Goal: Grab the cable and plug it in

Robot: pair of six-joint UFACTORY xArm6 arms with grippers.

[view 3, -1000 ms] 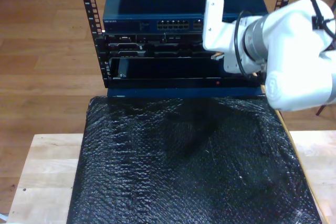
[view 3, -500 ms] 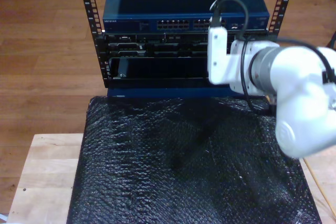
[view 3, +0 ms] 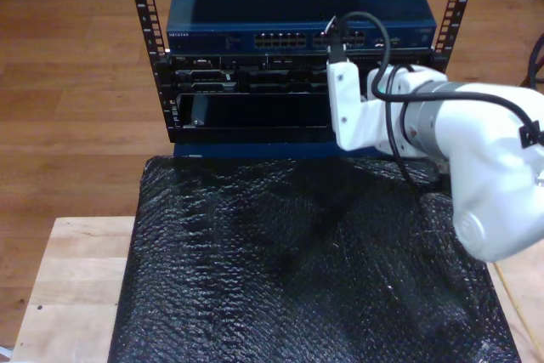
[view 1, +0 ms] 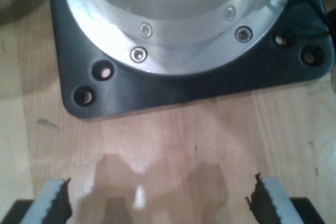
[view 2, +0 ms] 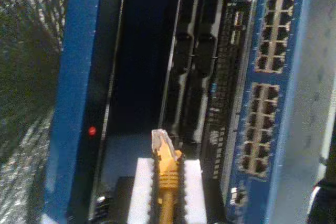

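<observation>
The second wrist view shows my second hand (view 2: pixel 166 192), its two white ribbed pads pinching the thin yellow-orange cable (view 2: pixel 167 179), whose small clear plastic plug points at the black rack units below the blue metal switch (view 2: pixel 273 98). Two blocks of square ports line that switch's face. In the exterior view a crinkled black bubble-wrap sheet (view 3: pixel 306 269) covers the pale wooden counter (view 3: pixel 72 282). My first hand (view 1: pixel 160 203) hangs spread wide, two serrated grey fingers above bare wood and a black bolted base plate (view 1: pixel 173 90).
</observation>
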